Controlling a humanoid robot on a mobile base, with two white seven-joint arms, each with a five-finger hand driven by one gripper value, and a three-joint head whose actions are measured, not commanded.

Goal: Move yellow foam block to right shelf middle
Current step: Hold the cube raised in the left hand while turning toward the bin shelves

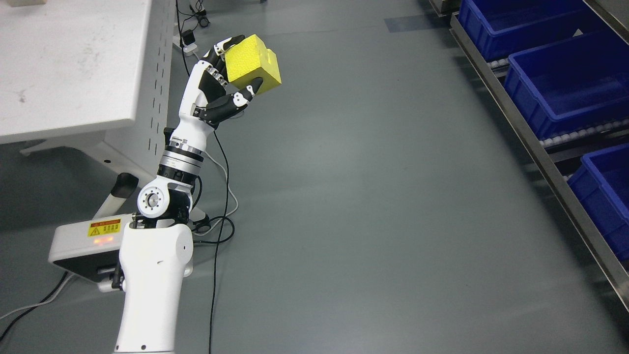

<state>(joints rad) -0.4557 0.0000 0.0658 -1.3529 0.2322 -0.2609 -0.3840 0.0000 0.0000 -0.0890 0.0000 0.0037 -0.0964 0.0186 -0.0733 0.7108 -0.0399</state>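
From the left hand (221, 83), raised with the yellow foam block (253, 65) clasped in its fingers, the grey floor (368, 196) lies wide and bare all the way across to the shelf rail (535, 152) on the right — nothing stands between. Close behind the hand on the left sits the white table (73, 64), its perforated side panel (159, 88) just beside the forearm. Black cables (221, 196) trail along the floor beneath the arm. On the shelf, blue bins (565, 93) fill the rows — open-topped, side by side.
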